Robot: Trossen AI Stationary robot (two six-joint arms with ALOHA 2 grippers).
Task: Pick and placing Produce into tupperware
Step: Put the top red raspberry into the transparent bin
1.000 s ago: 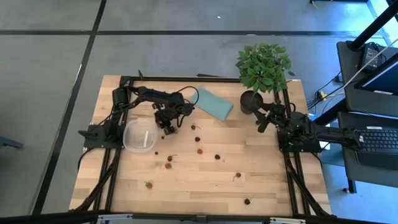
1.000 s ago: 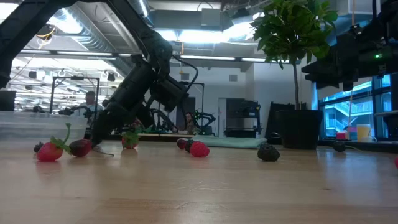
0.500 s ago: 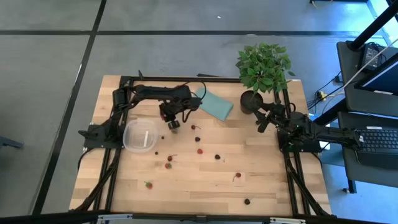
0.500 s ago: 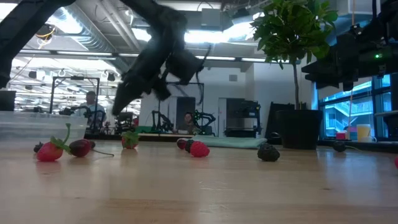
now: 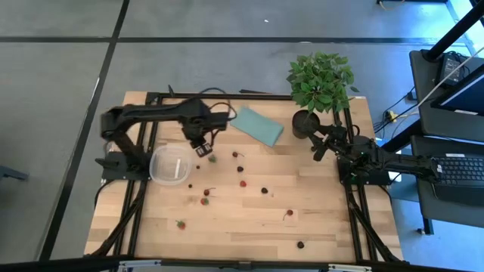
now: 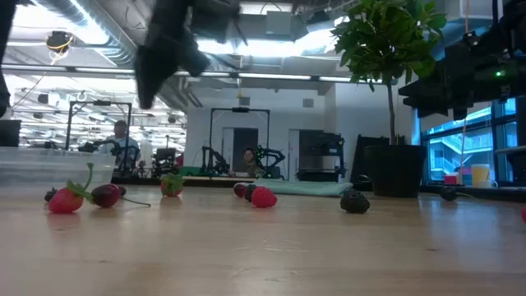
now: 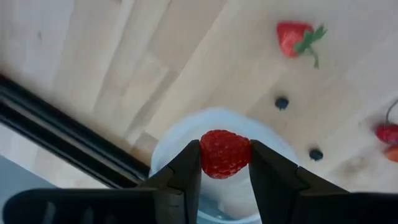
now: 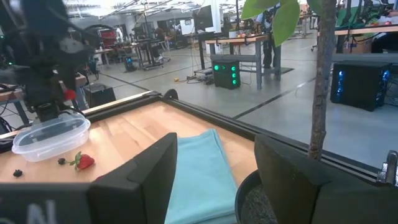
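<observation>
My left gripper (image 5: 203,148) hangs high above the table, beside the clear tupperware (image 5: 170,164), and is shut on a red, raspberry-like berry (image 7: 225,154). In the left wrist view the tupperware (image 7: 186,127) shows behind the berry. More produce is scattered on the wooden table: a strawberry (image 7: 295,37), two dark berries (image 7: 282,102), and red and dark fruits (image 5: 243,183) toward the middle and near edge. My right gripper (image 5: 321,143) waits open at the far right by the plant pot. My left gripper pinches the red berry by its two opposite sides (image 7: 205,155) between the two fingertips (image 7: 186,171). The fingers point down from above. The berry is lifted clear of the table, beside the tupperware.
A flat teal pad (image 5: 257,125) lies at the far middle. A leafy potted plant (image 5: 319,83) stands at the far right, close to my right arm. In the low view, fruits (image 6: 66,200) lie along the near table. People show in the room behind.
My left gripper has risen from table height to high above the table, staying shut on the red berry, which is now lifted clear. It has drifted slightly toward the tupperware.
</observation>
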